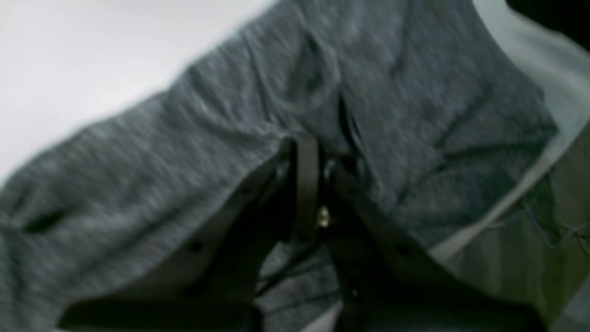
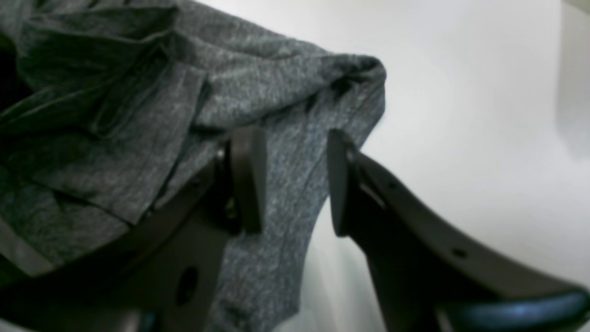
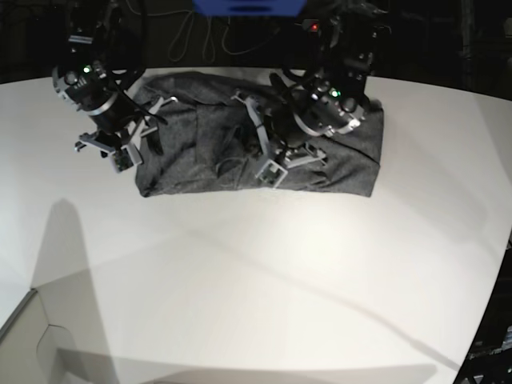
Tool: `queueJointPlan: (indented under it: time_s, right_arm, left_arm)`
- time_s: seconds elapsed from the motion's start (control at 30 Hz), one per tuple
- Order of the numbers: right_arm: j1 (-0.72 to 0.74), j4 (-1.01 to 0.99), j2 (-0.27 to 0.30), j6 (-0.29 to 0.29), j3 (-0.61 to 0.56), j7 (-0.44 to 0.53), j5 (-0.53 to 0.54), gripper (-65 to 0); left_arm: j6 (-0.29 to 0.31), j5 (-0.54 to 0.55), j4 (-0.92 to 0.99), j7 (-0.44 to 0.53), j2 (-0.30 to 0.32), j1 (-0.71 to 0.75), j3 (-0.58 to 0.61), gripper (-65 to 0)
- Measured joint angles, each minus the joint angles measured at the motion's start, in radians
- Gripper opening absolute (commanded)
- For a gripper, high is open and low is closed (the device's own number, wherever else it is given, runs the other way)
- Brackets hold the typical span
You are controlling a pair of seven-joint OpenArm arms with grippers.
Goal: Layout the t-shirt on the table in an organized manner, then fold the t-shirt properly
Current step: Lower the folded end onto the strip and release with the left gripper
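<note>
The dark heather-grey t-shirt lies rumpled in a wide band across the far part of the white table. My left gripper is raised over the shirt's middle near its front edge. In the left wrist view its fingers meet, shut on nothing, above the t-shirt. My right gripper sits at the shirt's left end. In the right wrist view it is open, its fingers astride a strip of the t-shirt at the cloth's edge, with bare table beside it.
A blue object and cables sit in the dark behind the table. The table's curved edge runs down the right side, and a corner drops off at the lower left. The left wrist view shows the table's edge close to the shirt.
</note>
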State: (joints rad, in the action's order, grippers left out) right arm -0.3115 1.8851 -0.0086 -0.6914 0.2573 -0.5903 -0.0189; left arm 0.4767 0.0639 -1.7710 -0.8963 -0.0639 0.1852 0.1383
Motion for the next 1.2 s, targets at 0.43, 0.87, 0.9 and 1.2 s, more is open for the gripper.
queueJointPlan:
  time_s: [0.43,0.87,0.9,1.2]
  right_arm:
    - [-0.002,0.0,0.0,0.0,0.003,-0.027,0.0,-42.4]
    - [-0.002,0.0,-0.003,0.0,0.003,-0.027,0.0,-42.3]
    - [-0.002,0.0,-0.002,0.0,0.003,-0.027,0.0,-42.2]
    - [0.003,0.001,-0.013,0.0,0.052,-0.027,0.0,-30.5]
  left_arm:
    - [0.006,0.0,-0.011,-0.004,-0.026,-0.016,0.096,-65.0]
    - [0.005,-0.008,0.06,-0.004,-0.025,-0.075,0.105,-62.5]
    - [0.005,-0.007,0.068,-0.011,-0.023,-0.068,0.105,-59.5]
    - [0.006,0.0,0.036,-0.01,-0.001,-0.043,0.098,-22.6]
